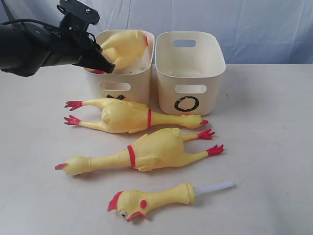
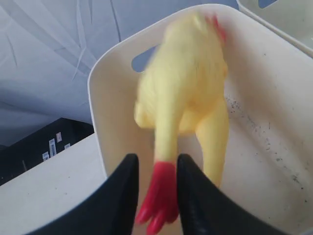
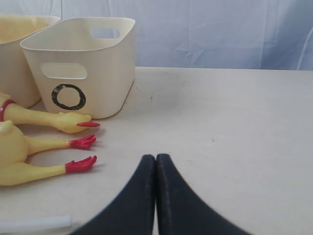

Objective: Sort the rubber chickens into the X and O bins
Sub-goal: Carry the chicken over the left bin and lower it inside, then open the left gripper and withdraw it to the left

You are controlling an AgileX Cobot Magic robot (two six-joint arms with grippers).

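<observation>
My left gripper (image 1: pixel 101 67) (image 2: pixel 157 165) is partly open around the red foot of a smaller rubber chicken (image 1: pixel 124 46) (image 2: pixel 186 83). The chicken's body hangs blurred inside the left cream bin (image 1: pixel 139 83) (image 2: pixel 112 122), whose black mark is mostly hidden by a chicken in front. The bin marked O (image 1: pixel 166 85) (image 3: pixel 112 63) stands beside it and looks empty. Two large chickens (image 1: pixel 122 118) (image 1: pixel 151 149) lie in front of the bins. A small chicken ending in a white tube (image 1: pixel 156 198) lies nearest. My right gripper (image 3: pixel 156 157) is shut on nothing, raised over the table, and out of the exterior view.
A pale blue cloth backdrop (image 1: pixel 254 24) hangs behind the bins. Bare table (image 1: pixel 269 147) stretches to the right of the chickens. In the right wrist view, red chicken feet (image 3: pixel 80 164) and the white tube's end (image 3: pixel 34 224) lie beside my right gripper.
</observation>
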